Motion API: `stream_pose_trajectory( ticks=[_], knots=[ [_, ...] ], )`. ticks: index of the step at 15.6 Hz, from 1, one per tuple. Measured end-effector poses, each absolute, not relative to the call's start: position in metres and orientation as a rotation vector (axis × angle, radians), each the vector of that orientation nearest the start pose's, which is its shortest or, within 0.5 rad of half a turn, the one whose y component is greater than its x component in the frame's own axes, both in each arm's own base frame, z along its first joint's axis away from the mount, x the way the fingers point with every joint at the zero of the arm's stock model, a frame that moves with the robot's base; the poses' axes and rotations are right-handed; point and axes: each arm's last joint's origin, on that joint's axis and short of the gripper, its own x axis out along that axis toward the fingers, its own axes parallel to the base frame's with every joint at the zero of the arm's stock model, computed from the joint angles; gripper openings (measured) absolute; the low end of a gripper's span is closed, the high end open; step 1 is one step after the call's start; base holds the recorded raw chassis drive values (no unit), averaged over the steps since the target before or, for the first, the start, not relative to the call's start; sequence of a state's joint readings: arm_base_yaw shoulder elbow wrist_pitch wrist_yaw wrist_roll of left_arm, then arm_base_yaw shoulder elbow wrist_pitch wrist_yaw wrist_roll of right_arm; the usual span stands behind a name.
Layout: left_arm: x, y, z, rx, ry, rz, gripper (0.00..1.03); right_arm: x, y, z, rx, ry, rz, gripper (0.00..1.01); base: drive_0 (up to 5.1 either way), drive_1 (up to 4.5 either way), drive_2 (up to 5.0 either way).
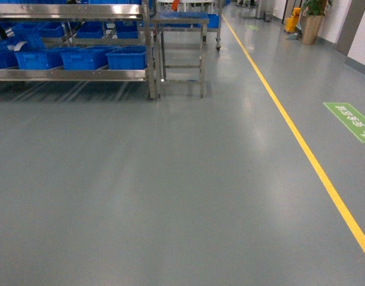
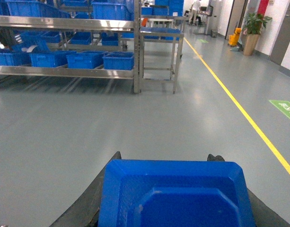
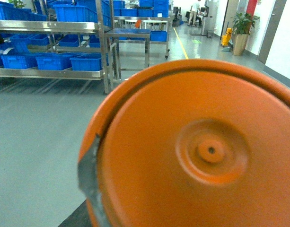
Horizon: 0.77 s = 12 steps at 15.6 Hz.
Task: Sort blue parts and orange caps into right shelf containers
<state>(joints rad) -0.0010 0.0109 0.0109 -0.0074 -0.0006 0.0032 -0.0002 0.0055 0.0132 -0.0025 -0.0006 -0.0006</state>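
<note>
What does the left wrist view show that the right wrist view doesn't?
Only the left wrist view shows the blue part filling its lower edge, held between the dark fingers of the left gripper, and the green floor marking. Only the right wrist view shows the orange cap close against the lens. Both share the steel shelf with blue crates, the yellow floor line and the potted plant.

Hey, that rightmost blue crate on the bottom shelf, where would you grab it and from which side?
Probably its thick front rim, coming from the aisle side: the crate sits open-topped with that rim facing out, while the shelf above limits a top approach.
</note>
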Motion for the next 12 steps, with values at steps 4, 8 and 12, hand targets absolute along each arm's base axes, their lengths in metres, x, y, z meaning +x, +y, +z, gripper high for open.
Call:
stream_pose_trajectory(
  ticks=[4, 8, 12],
  knots=[
    [0.0977, -0.0001, 0.1660, 0.003, 0.004, -0.002, 0.42, 0.0972, 0.0000, 0.1670, -0.001, -0.002, 0.000, 0.46, 0.0, 4.33, -4.3],
    [0.0977, -0.0001, 0.1657, 0.003, 0.007, -0.001, 0.42, 0.0973, 0.0000, 0.1670, -0.001, -0.002, 0.000, 0.46, 0.0, 4.32, -4.3],
    [0.0977, -0.0001, 0.1656, 0.003, 0.008, -0.001, 0.42, 0.0973, 0.0000, 0.1671, -0.001, -0.002, 0.000, 0.46, 0.0, 4.29, -4.3]
  ],
)
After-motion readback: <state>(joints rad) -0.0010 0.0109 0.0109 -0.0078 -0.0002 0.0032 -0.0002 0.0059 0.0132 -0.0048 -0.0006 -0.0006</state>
